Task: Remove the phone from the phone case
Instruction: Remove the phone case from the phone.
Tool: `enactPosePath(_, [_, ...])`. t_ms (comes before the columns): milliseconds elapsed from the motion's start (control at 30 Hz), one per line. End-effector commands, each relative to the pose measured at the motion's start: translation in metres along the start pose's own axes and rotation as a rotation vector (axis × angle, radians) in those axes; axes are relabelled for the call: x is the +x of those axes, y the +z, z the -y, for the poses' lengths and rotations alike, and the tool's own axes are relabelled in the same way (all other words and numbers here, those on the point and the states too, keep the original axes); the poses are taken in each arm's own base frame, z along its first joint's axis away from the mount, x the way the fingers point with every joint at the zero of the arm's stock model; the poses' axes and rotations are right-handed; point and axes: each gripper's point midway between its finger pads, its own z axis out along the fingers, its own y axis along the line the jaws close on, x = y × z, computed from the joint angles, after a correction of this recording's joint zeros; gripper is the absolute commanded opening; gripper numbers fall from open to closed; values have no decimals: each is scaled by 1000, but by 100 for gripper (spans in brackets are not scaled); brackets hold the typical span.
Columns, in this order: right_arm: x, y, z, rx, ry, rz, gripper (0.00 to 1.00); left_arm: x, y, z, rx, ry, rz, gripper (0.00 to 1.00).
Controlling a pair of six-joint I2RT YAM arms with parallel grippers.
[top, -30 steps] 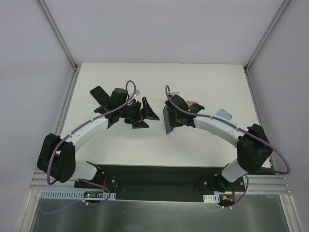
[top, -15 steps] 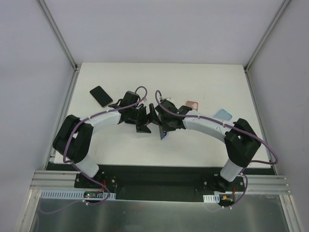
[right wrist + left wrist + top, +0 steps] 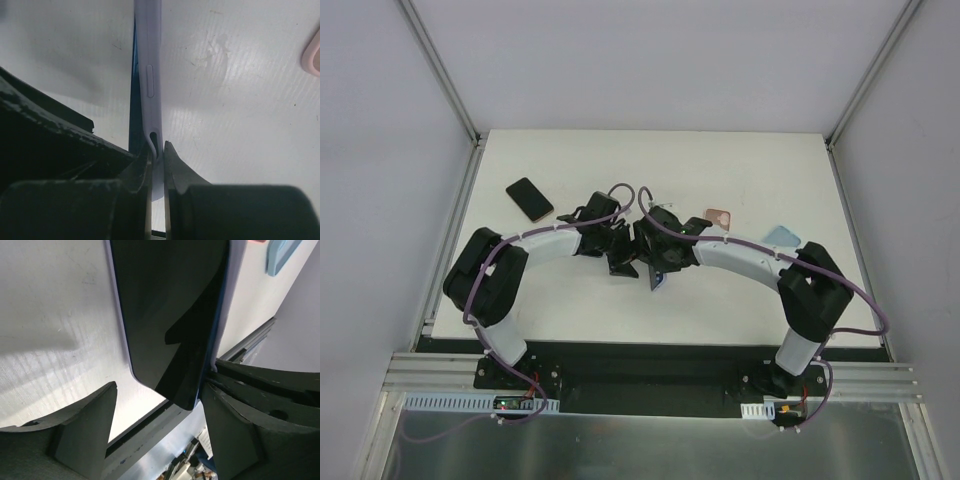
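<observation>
The phone (image 3: 170,315) has a dark screen and blue edges and sits in a lavender case (image 3: 150,75). My right gripper (image 3: 157,150) is shut on the case's edge and holds it on edge above the table's middle (image 3: 658,268). In the right wrist view the phone's blue side (image 3: 133,100) shows behind the case wall. My left gripper (image 3: 160,390) is open, and the phone's lower corner lies between its fingers, close to the right finger (image 3: 235,430). In the top view the left gripper (image 3: 623,252) meets the right gripper (image 3: 652,256).
A bare black phone (image 3: 529,198) lies at the table's back left. A pink case (image 3: 719,217) and a light blue case (image 3: 782,237) lie to the right of the grippers. The light blue case also shows in the left wrist view (image 3: 282,252).
My left gripper has moved right, away from the black phone, up to the cased phone. My right gripper has shifted a little left with the case.
</observation>
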Motion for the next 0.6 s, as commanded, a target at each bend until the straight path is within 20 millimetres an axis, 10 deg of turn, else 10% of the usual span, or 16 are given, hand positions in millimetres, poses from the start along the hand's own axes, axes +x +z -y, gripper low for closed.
enactPosePath(0, [-24, -14, -22, -71, 36, 59, 1, -3, 8, -4, -44, 44, 14, 66])
enactPosePath(567, [-23, -14, -20, 8, -106, 87, 1, 4, 3, -12, -230, 77, 50, 56])
